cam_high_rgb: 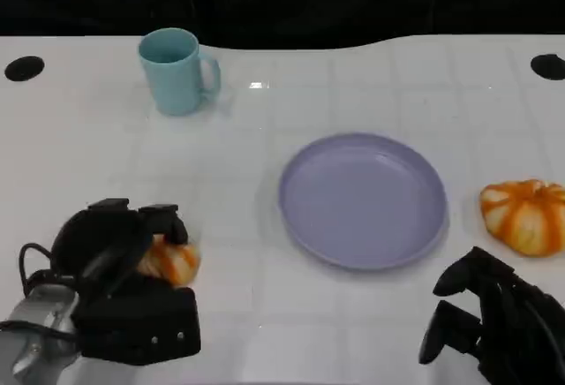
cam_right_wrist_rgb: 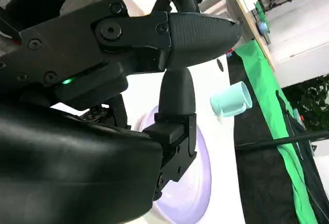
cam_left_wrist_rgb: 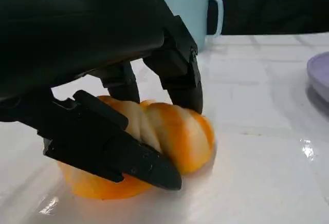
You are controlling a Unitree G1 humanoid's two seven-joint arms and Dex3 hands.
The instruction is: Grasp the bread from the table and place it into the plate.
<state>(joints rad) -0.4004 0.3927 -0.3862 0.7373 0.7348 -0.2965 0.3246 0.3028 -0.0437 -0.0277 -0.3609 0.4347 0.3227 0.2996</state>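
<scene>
Sitting on the white table (cam_high_rgb: 291, 332) at the near left: one bread (cam_high_rgb: 172, 261), orange with pale stripes, not yet in the plate (cam_high_rgb: 362, 200). Getting gripped by the left hand (cam_high_rgb: 124, 283), fingers (cam_left_wrist_rgb: 177, 75) wrapping over the top and one underneath along the front. Hovering at the near right with fingers apart and holding nothing: the right hand (cam_high_rgb: 490, 319). Lying just right of the purple plate, a second bread roll (cam_high_rgb: 525, 215). Standing at the far left, a teal mug (cam_high_rgb: 177, 70).
</scene>
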